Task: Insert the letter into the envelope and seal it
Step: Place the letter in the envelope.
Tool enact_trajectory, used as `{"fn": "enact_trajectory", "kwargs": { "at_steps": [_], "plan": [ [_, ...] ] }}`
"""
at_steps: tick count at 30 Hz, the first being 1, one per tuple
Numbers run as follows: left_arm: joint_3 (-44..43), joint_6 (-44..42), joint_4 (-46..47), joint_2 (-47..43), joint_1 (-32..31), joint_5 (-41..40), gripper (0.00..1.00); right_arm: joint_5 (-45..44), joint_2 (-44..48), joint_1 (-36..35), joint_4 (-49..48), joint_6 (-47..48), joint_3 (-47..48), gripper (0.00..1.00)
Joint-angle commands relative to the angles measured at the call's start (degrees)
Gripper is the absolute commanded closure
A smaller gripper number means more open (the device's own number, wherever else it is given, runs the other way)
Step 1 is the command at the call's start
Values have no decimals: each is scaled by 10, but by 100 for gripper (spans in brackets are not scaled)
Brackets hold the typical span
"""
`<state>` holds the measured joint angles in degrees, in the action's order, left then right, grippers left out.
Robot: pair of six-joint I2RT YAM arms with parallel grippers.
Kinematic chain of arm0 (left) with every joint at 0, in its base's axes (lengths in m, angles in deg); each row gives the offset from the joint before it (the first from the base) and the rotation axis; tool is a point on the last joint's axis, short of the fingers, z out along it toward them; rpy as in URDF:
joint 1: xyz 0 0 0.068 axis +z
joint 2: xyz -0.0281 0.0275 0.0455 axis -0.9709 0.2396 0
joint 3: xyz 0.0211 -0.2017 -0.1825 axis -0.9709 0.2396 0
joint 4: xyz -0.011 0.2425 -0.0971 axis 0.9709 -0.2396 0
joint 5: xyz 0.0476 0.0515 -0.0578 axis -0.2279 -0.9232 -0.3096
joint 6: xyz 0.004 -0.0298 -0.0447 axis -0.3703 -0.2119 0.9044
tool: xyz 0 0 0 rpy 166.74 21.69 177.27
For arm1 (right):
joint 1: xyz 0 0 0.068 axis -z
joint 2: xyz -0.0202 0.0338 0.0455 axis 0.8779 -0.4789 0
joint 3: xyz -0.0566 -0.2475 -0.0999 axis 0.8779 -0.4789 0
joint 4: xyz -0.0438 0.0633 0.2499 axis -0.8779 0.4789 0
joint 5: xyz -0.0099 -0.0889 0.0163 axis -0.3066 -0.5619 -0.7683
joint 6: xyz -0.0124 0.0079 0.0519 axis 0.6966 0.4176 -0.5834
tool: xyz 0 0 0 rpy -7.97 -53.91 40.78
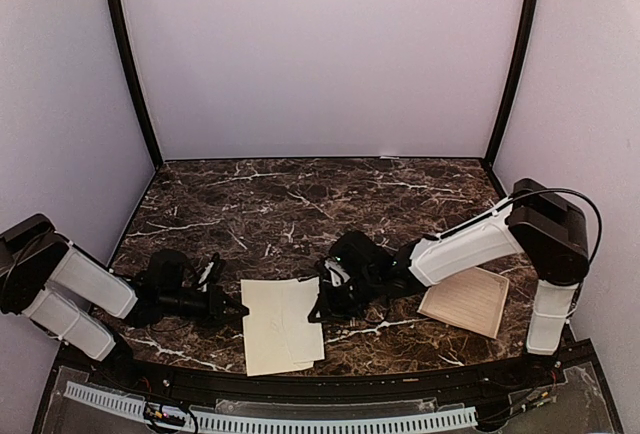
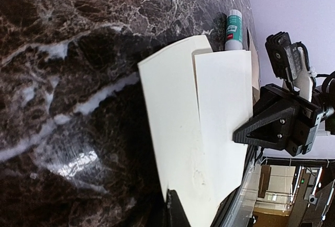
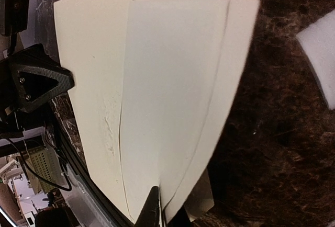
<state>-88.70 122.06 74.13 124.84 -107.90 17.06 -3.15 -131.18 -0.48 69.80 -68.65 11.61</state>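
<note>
My right gripper (image 1: 322, 306) is slightly open at the near edge of the letter (image 3: 172, 80), a smooth folded cream sheet that fans out ahead of it. Beneath lies the envelope (image 1: 268, 329), flat matte cream paper with a faint embossed emblem (image 3: 110, 127). It stretches from my right gripper across to my left gripper (image 1: 228, 306), whose black fingertip (image 2: 174, 211) sits at the opposite edge; I cannot tell whether that one is pinched or loose. Under everything is the table (image 1: 300, 204), glossy dark marble veined with white. Past the envelope from my left gripper is a glue stick (image 2: 234, 28), a white tube with a green band. Right of my right gripper rests a shallow tan tray with a raised rim. Beyond, plain pale lilac walls (image 1: 320, 54) meet black corner posts (image 1: 130, 64)
</note>
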Motion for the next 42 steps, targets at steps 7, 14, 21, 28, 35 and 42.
{"fn": "enact_trajectory", "kwargs": {
  "at_steps": [7, 14, 21, 28, 35, 42],
  "plan": [
    [-7, -1, 25, 15, -4, 24, 100, -8, -2, 4, -76, -11, -3, 80],
    [-6, 1, 40, 23, -4, 33, 100, -15, -24, 7, -71, -4, 19, 100],
    [-3, 6, 44, 13, -4, 20, 100, -17, -21, 7, -18, -6, 23, 100],
    [1, 5, 49, 13, -4, 18, 100, -3, -10, 6, -10, -19, 12, 100],
    [3, 2, 65, 21, -4, 27, 100, 20, -21, 5, -17, -20, 17, 100],
    [-2, -3, 79, 34, -4, 52, 100, 47, -40, 5, -35, -18, 29, 100]
  ]
}}
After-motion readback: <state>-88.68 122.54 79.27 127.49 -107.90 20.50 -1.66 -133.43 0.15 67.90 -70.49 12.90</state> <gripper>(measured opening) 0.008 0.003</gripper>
